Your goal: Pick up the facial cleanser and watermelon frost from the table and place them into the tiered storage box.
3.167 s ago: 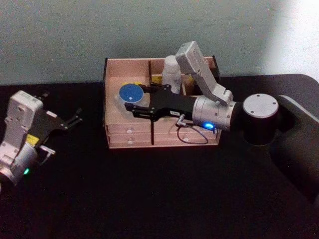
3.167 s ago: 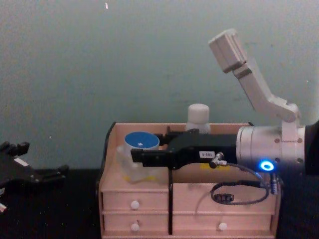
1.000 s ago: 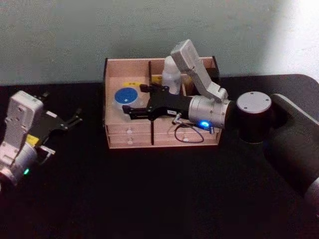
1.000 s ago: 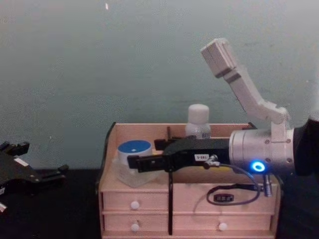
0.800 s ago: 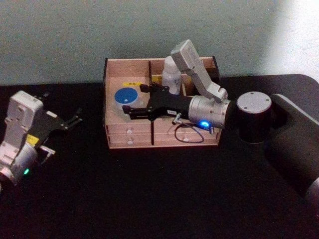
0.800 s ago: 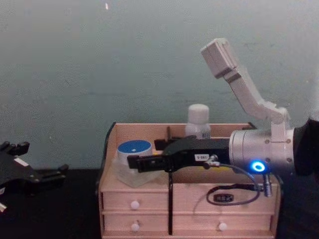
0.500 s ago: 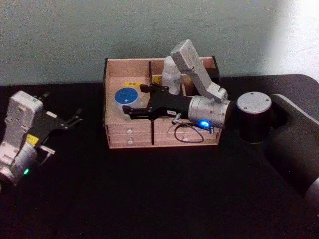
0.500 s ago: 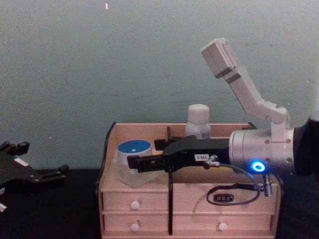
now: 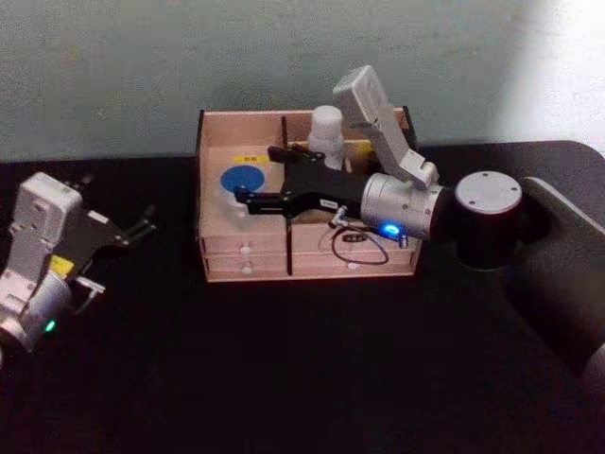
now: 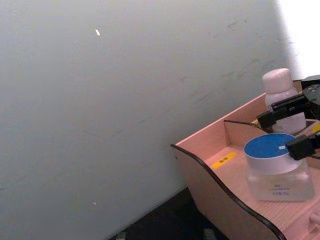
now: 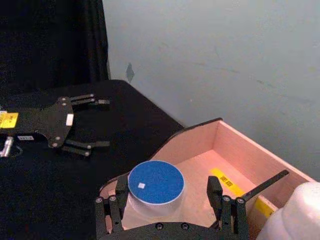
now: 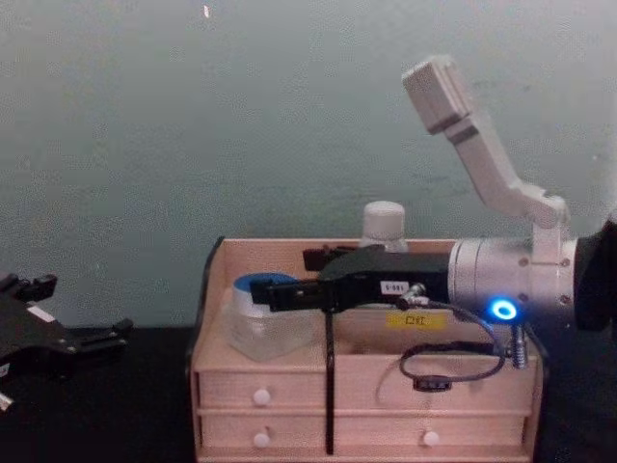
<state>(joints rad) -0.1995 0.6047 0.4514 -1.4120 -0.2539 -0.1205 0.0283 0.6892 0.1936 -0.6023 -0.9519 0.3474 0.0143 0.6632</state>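
The watermelon frost (image 9: pixel 242 182), a squat clear jar with a blue lid, stands in the left top compartment of the tiered storage box (image 9: pixel 246 251). My right gripper (image 9: pixel 255 175) hovers at lid height, open, one finger on each side of the jar (image 11: pixel 155 185) with a gap on both. The facial cleanser (image 9: pixel 327 132), a white capped bottle, stands upright in the back compartment right of the divider, behind my right arm. In the chest view the jar (image 12: pixel 265 323) sits beneath the black fingers (image 12: pixel 299 292). My left gripper (image 9: pixel 146 220) rests open at the table's left.
The wooden box stands at the back middle of a black table (image 9: pixel 302 378), against a pale wall. Drawers with white knobs (image 12: pixel 260 396) face me. A dark divider (image 9: pixel 285 142) splits the box's top. A loose cable (image 12: pixel 453 371) hangs below my right wrist.
My right gripper has opened wider and drawn slightly back to the right. The jar stays on the box. The left arm has not moved.
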